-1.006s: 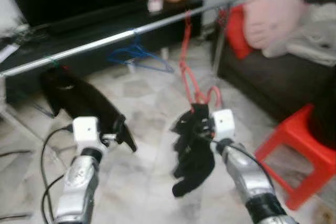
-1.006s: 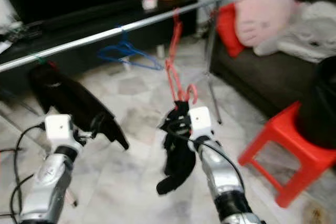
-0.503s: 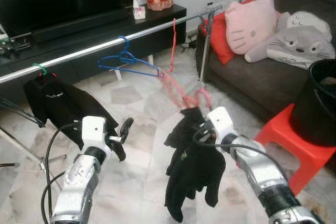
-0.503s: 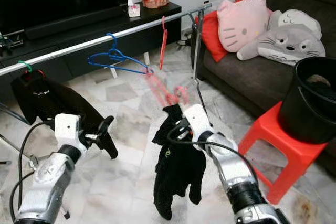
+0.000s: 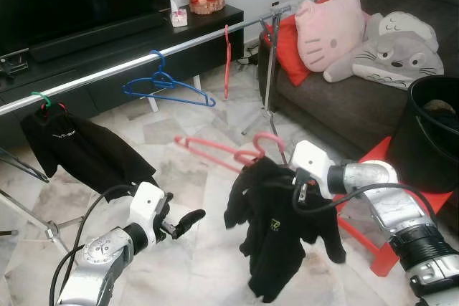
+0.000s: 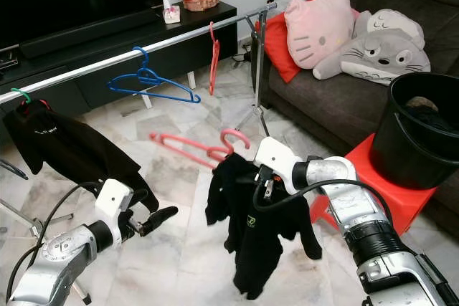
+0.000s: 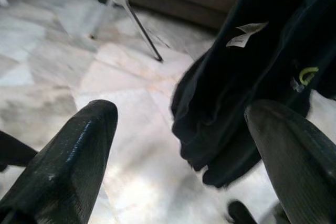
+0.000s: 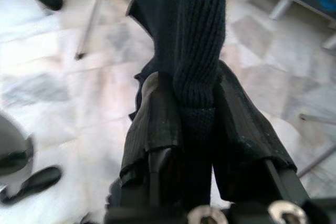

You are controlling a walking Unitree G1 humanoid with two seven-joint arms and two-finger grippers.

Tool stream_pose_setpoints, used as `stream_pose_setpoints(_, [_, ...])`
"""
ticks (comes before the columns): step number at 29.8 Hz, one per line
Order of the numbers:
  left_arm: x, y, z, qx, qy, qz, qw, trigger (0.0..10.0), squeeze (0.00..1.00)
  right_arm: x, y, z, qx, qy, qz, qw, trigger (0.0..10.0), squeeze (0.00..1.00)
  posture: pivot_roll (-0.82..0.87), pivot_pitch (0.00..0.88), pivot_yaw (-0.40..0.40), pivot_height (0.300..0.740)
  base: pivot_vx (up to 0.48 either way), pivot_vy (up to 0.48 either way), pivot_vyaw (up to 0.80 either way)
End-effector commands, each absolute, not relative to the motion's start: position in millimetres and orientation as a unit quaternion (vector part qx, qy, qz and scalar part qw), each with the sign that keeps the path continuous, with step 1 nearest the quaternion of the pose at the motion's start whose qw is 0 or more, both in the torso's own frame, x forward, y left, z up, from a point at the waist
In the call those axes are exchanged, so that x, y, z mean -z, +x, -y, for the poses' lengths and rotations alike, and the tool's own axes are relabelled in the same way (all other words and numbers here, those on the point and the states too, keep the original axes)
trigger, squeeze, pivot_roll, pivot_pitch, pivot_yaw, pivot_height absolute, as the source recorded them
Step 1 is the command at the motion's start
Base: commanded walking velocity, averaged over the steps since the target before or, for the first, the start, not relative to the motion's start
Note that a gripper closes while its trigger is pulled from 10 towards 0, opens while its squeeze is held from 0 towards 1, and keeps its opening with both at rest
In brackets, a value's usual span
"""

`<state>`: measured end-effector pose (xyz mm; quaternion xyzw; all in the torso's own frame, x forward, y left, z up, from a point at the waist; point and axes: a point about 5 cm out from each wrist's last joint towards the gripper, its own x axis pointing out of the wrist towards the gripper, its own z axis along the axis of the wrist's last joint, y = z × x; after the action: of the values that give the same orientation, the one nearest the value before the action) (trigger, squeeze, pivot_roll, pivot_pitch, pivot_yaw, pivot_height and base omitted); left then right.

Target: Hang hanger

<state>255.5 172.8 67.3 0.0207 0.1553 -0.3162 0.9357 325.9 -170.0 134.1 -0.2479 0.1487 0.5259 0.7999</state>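
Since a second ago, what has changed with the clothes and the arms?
The right gripper still clamps the black garment, but its pink hanger has tipped from upright to nearly flat. The left gripper, open, has dropped lower. The rail and blue hanger stayed put.

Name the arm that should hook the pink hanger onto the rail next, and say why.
Right. The right gripper is already clamped on the black shirt draped on the pink hanger. The left gripper is open, low, holding nothing, and no closer to the rail.
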Motion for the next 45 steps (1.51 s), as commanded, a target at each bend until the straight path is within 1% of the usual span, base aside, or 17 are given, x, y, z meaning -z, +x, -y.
stream_pose_setpoints(1, [-59.6, 250.2, -173.6, 0.325, 0.009, -0.171, 0.930, 10.0, 0.00, -161.7, 328.6, 158.7, -0.558, -0.255, -0.096, 0.784, 10.0, 0.00, -0.10, 0.005, 0.075, 0.740, 0.000, 0.000, 0.00])
stream_pose_setpoints(8, [-58.3, 248.8, -172.8, 0.335, -0.006, -0.174, 0.926, 10.0, 0.00, -166.5, 328.5, 158.8, -0.579, -0.252, -0.092, 0.770, 10.0, 0.00, -0.10, 0.005, 0.074, 0.740, 0.000, 0.000, 0.00])
stream_pose_setpoints(9, [-52.9, 248.3, -174.6, 0.330, -0.012, -0.180, 0.927, 10.0, 0.00, -175.5, 325.1, 153.8, -0.600, -0.250, -0.078, 0.756, 10.0, 0.00, -0.10, 0.011, 0.064, 0.740, 0.000, 0.000, 0.00])
stream_pose_setpoints(10, [-52.9, 248.3, -174.6, 0.330, -0.012, -0.180, 0.927, 10.0, 0.00, -175.5, 325.1, 153.8, -0.600, -0.250, -0.078, 0.756, 10.0, 0.00, -0.10, 0.011, 0.064, 0.740, 0.000, 0.000, 0.00])
stream_pose_setpoints(11, [-46.2, 247.3, -176.6, 0.324, -0.019, -0.186, 0.927, 10.0, 0.00, -186.3, 320.0, 147.5, -0.625, -0.248, -0.060, 0.737, 10.0, 0.00, -0.10, 0.011, 0.064, 0.740, 0.000, 0.000, 0.00])
stream_pose_setpoints(15, [-43.6, 250.2, -174.2, 0.332, -0.001, -0.181, 0.926, 10.0, 0.00, -200.4, 316.0, 138.3, -0.648, -0.249, -0.038, 0.719, 10.0, 0.00, -0.11, 0.013, 0.057, 0.740, 0.000, 0.000, 0.00])
stream_pose_setpoints(21, [-39.6, 253.1, -172.6, 0.342, 0.019, -0.185, 0.921, 10.0, 0.00, -206.2, 310.7, 129.3, -0.666, -0.250, -0.026, 0.702, 10.0, 0.00, -0.11, 0.013, 0.055, 0.740, 0.000, 0.000, 0.00])
stream_pose_setpoints(24, [-37.0, 253.9, -171.7, 0.343, 0.023, -0.185, 0.921, 10.0, 0.00, -208.1, 307.8, 128.0, -0.673, -0.252, -0.023, 0.695, 10.0, 0.00, -0.11, 0.010, 0.054, 0.740, 0.000, 0.000, 0.00])
stream_pose_setpoints(33, [-27.4, 252.6, -168.7, 0.347, 0.032, -0.201, 0.915, 10.0, 0.00, -216.6, 309.7, 122.5, -0.670, -0.253, -0.007, 0.698, 10.0, 0.00, -0.12, 0.006, 0.052, 0.740, 0.000, 0.000, 0.00])
stream_pose_setpoints(34, [-26.4, 253.0, -168.5, 0.345, 0.029, -0.200, 0.917, 3.9, 0.00, -217.6, 309.0, 121.7, -0.670, -0.253, -0.006, 0.698, 10.0, 0.00, -0.12, 0.003, 0.054, 0.740, 0.000, 0.000, 0.00])
stream_pose_setpoints(35, [-26.4, 253.0, -168.5, 0.345, 0.029, -0.200, 0.917, 3.9, 0.00, -217.6, 309.0, 121.7, -0.670, -0.253, -0.006, 0.698, 10.0, 0.00, -0.12, 0.003, 0.054, 0.740, 0.000, 0.000, 0.00])
stream_pose_setpoints(36, [-25.5, 253.5, -168.3, 0.343, 0.029, -0.199, 0.918, 1.3, 0.00, -218.3, 308.4, 121.2, -0.671, -0.253, -0.005, 0.697, 10.0, 0.00, -0.12, 0.003, 0.054, 0.740, 0.000, 0.000, 0.00])
stream_pose_setpoints(37, [-25.3, 253.6, -168.2, 0.343, 0.029, -0.199, 0.918, 0.4, 0.00, -218.6, 308.4, 121.0, -0.671, -0.253, -0.004, 0.697, 10.0, 0.00, -0.12, 0.003, 0.054, 0.740, 0.000, 0.000, 0.00])
stream_pose_setpoints(38, [-25.1, 253.9, -168.2, 0.342, 0.029, -0.198, 0.918, 0.0, 0.00, -219.2, 308.5, 120.7, -0.671, -0.254, -0.003, 0.697, 10.0, 0.00, -0.12, 0.003, 0.054, 0.740, 0.000, 0.000, 0.00])
stream_pose_setpoints(39, [-24.4, 254.4, -168.3, 0.338, 0.028, -0.198, 0.920, 0.7, 0.00, -220.7, 308.7, 120.0, -0.670, -0.253, 0.000, 0.698, 10.0, 0.00, -0.12, 0.000, 0.054, 0.740, 0.000, 0.000, 0.00])
stream_pose_setpoints(44, [-23.0, 254.6, -167.9, 0.339, 0.028, -0.199, 0.919, 0.7, 0.00, -222.0, 308.8, 119.1, -0.669, -0.252, 0.003, 0.699, 10.0, 0.00, -0.13, 0.000, 0.054, 0.740, 0.000, 0.000, 0.00])
stream_pose_setpoints(45, [-21.3, 255.5, -166.0, 0.335, 0.026, -0.198, 0.921, 0.4, 0.00, -223.6, 308.3, 117.6, -0.670, -0.250, 0.007, 0.699, 10.0, 0.00, -0.13, 0.000, 0.055, 0.740, 0.000, 0.000, 0.00])
